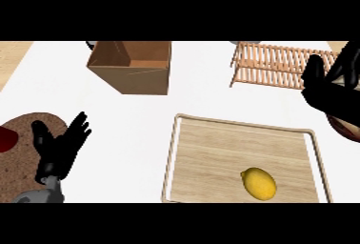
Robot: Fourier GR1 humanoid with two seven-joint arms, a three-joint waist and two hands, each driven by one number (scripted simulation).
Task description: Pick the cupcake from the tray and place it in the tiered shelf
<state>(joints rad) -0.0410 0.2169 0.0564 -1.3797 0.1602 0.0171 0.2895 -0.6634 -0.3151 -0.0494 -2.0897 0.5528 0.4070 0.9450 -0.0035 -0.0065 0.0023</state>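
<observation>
The wooden tray (pixel 181 157) lies at the centre right and holds only a yellow lemon (pixel 259 183). At the back right stands the slatted wooden tiered shelf (pixel 271 64). My right hand (pixel 329 97) hovers at the shelf's right end with its fingers spread and pointing away, open. Just below its palm, at the view's right edge, a brown, pale-rimmed thing that looks like the cupcake (pixel 344 127) peeks out, mostly hidden. I cannot tell whether the hand touches it. My left hand (pixel 60 147) rests open at the lower left, fingers up.
A brown cardboard box (pixel 134 66) stands open at the back centre. A round brown board (pixel 17 157) with a red thing (pixel 5 139) on it lies at the left edge, under my left hand. White counter lies between the box and the tray.
</observation>
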